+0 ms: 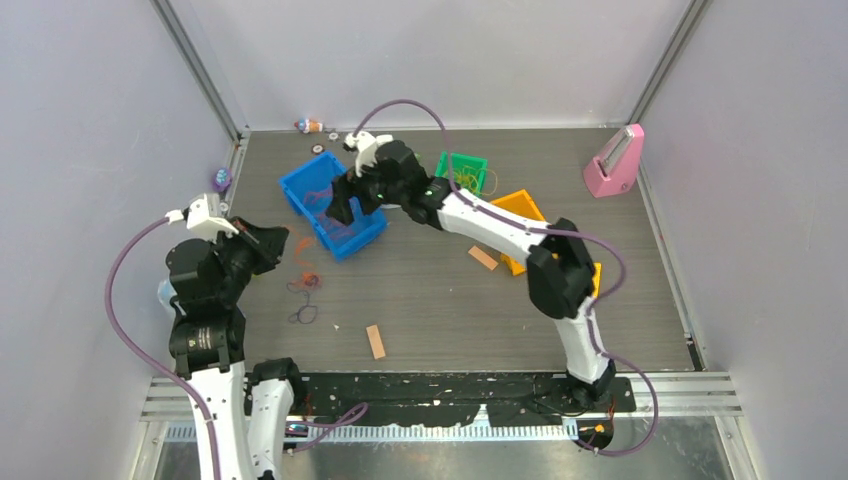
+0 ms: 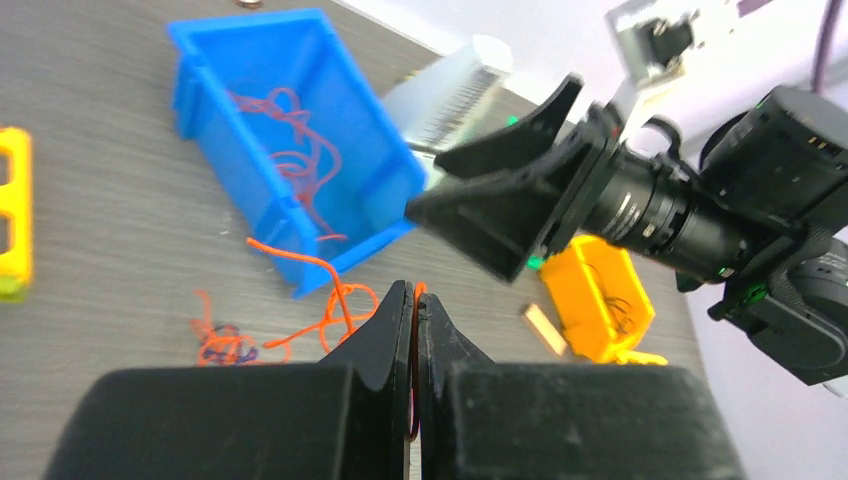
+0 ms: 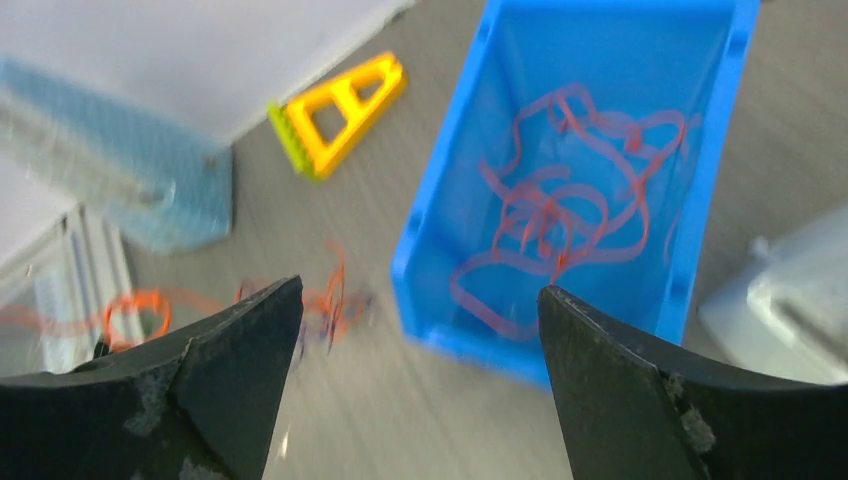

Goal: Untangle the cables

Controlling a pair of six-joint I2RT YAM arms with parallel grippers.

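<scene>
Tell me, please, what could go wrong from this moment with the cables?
1. The left gripper pinches an orange cable that runs toward the small tangle; pulling may tighten the knot or drag it along.
2. The open right gripper hangs over the blue bin; closing there may catch several red cables at once.

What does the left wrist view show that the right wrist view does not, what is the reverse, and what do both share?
Only the left wrist view: the orange bin, and the left gripper, jaws shut on an orange cable. Only the right wrist view: a blurred pale blue object. Both: the blue bin holding red cables, loose orange cables beside it, and the right gripper, jaws open.
</scene>
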